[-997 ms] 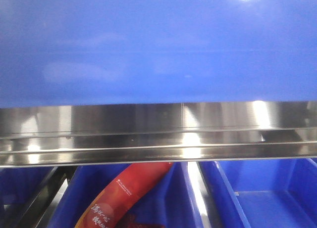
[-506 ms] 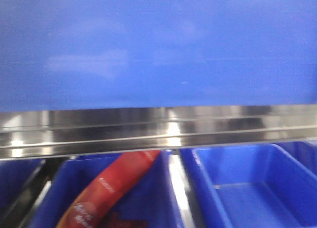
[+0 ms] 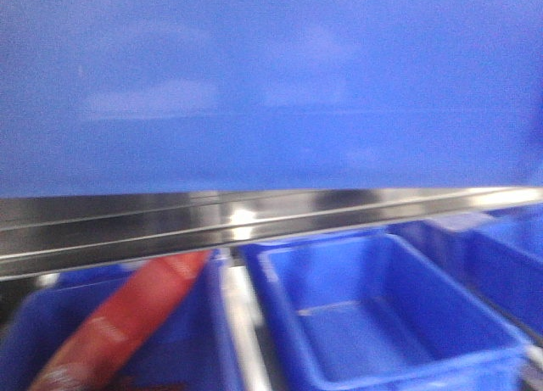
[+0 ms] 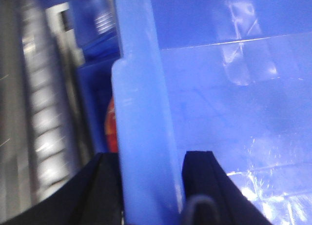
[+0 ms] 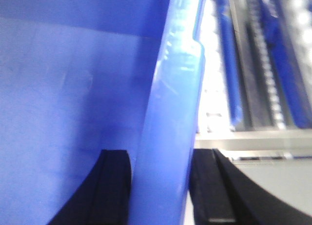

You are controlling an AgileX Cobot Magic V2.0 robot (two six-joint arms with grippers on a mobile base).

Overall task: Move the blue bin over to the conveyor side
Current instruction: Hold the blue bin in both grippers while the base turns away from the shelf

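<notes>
Blue bin [image 3: 271, 86], large, bottom edge just above a steel rail [image 3: 254, 221]; left gripper [image 4: 152, 159] and right gripper [image 5: 161, 156] each clamped over an opposite rim wall, one finger inside, one outside; smaller bin [image 3: 373, 315] and red packet [image 3: 127, 315] below the rail.

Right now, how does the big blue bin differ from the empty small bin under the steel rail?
The blue bin fills the front view above the steel rail; the small bin sits below it. The left gripper and right gripper clamp the blue bin's walls; nothing touches the small bin. Both are blue plastic.
</notes>
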